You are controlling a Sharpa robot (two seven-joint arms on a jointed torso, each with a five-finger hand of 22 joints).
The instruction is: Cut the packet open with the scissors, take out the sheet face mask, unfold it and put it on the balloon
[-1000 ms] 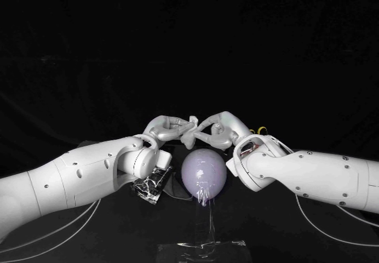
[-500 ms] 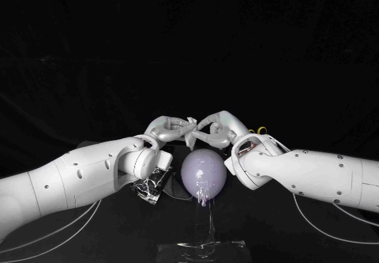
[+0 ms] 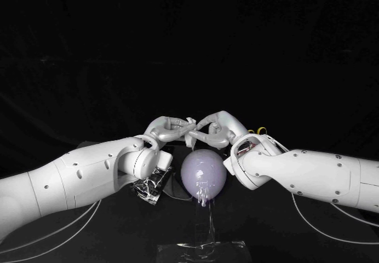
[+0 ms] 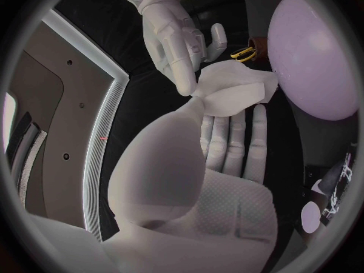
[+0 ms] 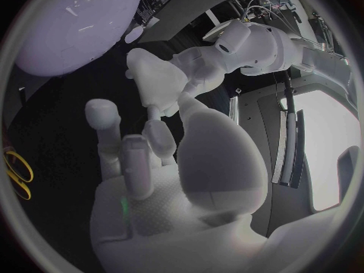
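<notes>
Head view, starting nearest the robot: a clear stand (image 3: 201,251) sits on the black counter (image 3: 268,241), with a thin clear stem rising from it. The pale lilac balloon (image 3: 203,171) stands on that stem, upright and egg-shaped, between the two white forearms. Just to its side, close under the left wrist, lies the crinkled silver packet (image 3: 153,185) on the counter.

Beyond and above the balloon, the left robot hand (image 3: 168,128) and the right robot hand (image 3: 219,126) meet fingertip to fingertip over the balloon's far end, apart from its skin.

Left wrist view shows what is between them. The sheet face mask (image 4: 235,94), white and folded into a small wad, is in the air beside the balloon and not touching it. The left robot hand grips one corner of it with its thumb, the other fingers lying straight beneath the sheet. The right robot hand reaches in from the far side and pinches that same corner with its fingertips, so both are grasping the mask.

Farther off, past the right robot hand, the yellow handle loops of the scissors (image 4: 242,54) lie on the counter; their blades cannot be made out.
</notes>
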